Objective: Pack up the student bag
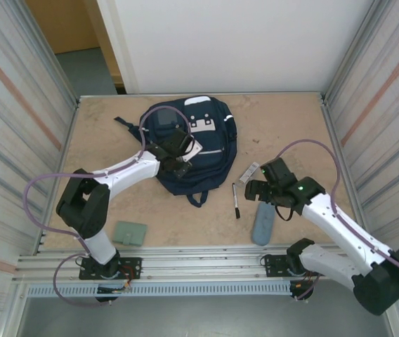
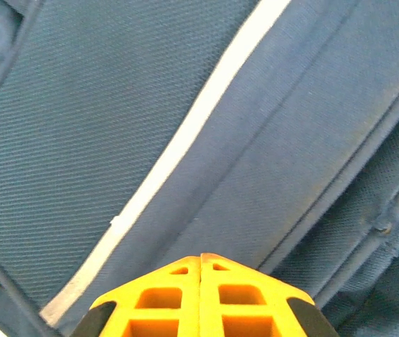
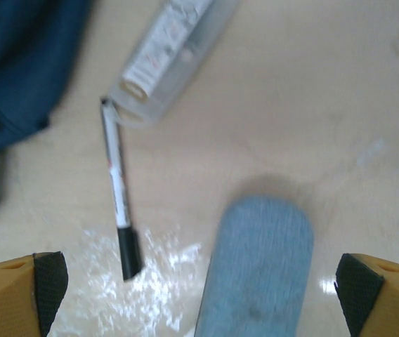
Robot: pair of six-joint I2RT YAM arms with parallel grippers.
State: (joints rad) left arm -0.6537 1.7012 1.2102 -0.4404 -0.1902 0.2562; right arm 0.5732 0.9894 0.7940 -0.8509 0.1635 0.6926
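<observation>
Left wrist view: the student bag (image 2: 115,126) runs off every edge, and the left gripper (image 2: 201,263) is cut by the bottom edge. Right wrist view: the grey-blue pencil case (image 3: 259,267) loses its near end at the bottom edge and the clear box (image 3: 175,49) its far end at the top. The box's label print is blurred and unreadable. Lettering on the pen (image 3: 119,189) is too small to read. From above, the left wrist covers part of the bag's front; its fingertips cannot be made out.

Navy student bag (image 1: 213,151) lies flat, far middle of surface (image 1: 115,203). Left tool (image 1: 182,160) over bag's front, lower left part. Right tool (image 1: 254,188) hovers right of bag, near black pen (image 1: 235,200), clear packet (image 1: 249,172) and grey-blue pencil case (image 1: 261,223). Green wallet (image 1: 130,232) near edge, left.
</observation>
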